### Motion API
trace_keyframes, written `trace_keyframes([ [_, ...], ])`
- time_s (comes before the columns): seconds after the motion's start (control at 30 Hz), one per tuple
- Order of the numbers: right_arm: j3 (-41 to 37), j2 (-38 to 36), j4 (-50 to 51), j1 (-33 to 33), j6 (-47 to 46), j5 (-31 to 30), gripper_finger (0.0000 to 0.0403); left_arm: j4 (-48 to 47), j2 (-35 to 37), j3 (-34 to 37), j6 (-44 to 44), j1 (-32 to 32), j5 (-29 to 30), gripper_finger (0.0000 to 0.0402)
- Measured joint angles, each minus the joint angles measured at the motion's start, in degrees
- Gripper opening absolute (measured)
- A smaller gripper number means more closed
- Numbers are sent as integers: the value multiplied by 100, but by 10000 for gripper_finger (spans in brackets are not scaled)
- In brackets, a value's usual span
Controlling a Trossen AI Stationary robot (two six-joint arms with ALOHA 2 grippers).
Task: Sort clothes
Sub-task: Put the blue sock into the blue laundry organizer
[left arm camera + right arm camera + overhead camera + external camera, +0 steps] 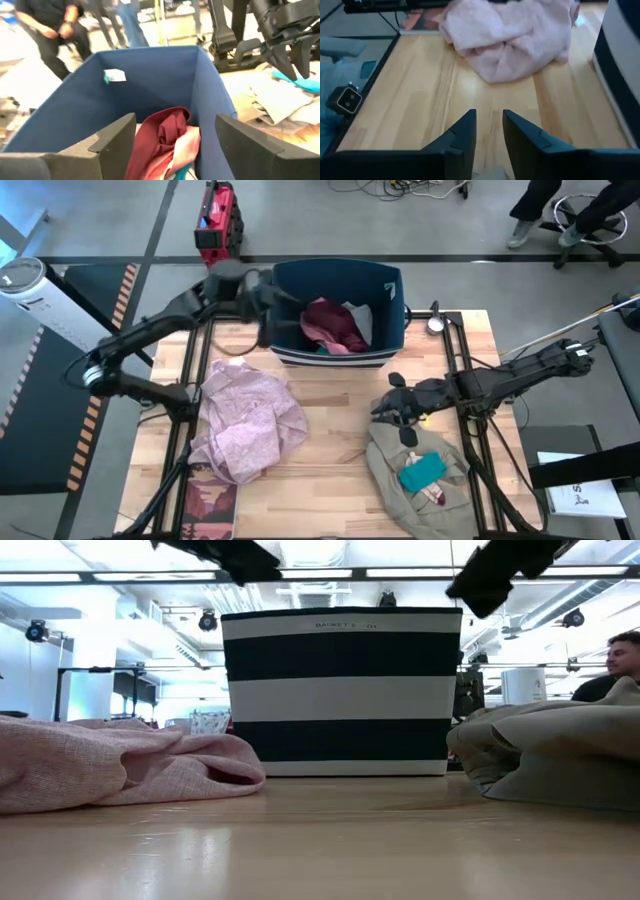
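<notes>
Roughly halfway thru, judging by the spread. Maroon piece [335, 323] and grey piece [358, 320] are already lying in the navy bin [385, 280] at the far middle of the table; the left wrist view is also showing a coral pink piece [176, 147] crumpled under the maroon one, w/ a sliver of teal below it.

Left to sort: the big lilac-pink garment [245, 420] is sitting in a loose heap on the near left, and the beige-khaki garment [410, 455] is lying bunched on the near right w/ a small teal piece [423, 471] on top of it.

Materials: lilac one is looking thin, wrinkly, woven w/ a faint texture; khaki looking heavier, folding in thick rounded rolls; teal piece flat & smooth-ish. Bin is rigid w/ straight walls, blue inside, dark/white stripes outside per the low view, small white tag on an inner wall.

Left gripper [268, 292] is hovering over the bin's left rim, fingers apart, holding nothing. Right gripper [385, 408] is hanging near the far edge of the khaki heap, fingers nearly together w/ a slim gap, nothing btwn them.

Wooden table [330, 430] is plank-topped, pale. A reddish-brown book [210, 505] is lying flat at the near left corner. Ppl are moving abt in the room beyond.
</notes>
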State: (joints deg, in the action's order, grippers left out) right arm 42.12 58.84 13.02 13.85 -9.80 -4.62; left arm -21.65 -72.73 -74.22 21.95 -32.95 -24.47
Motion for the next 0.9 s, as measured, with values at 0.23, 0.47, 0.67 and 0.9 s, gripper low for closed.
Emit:
trace_keyframes([
  [0.23,3,358,528,151,-813,27,132,968,1492,1678,-413,421,607,265],
  [0.47,1,473,841,617,-2000,480,182,1179,2411,2637,-762,863,1308,264],
  [0.67,46,462,813,1353,-3015,749,205,1433,2775,3112,-1007,1047,1466,262],
  [0.9,35,578,827,2109,-4303,773,212,1568,2832,3320,-1110,1106,1471,254],
])
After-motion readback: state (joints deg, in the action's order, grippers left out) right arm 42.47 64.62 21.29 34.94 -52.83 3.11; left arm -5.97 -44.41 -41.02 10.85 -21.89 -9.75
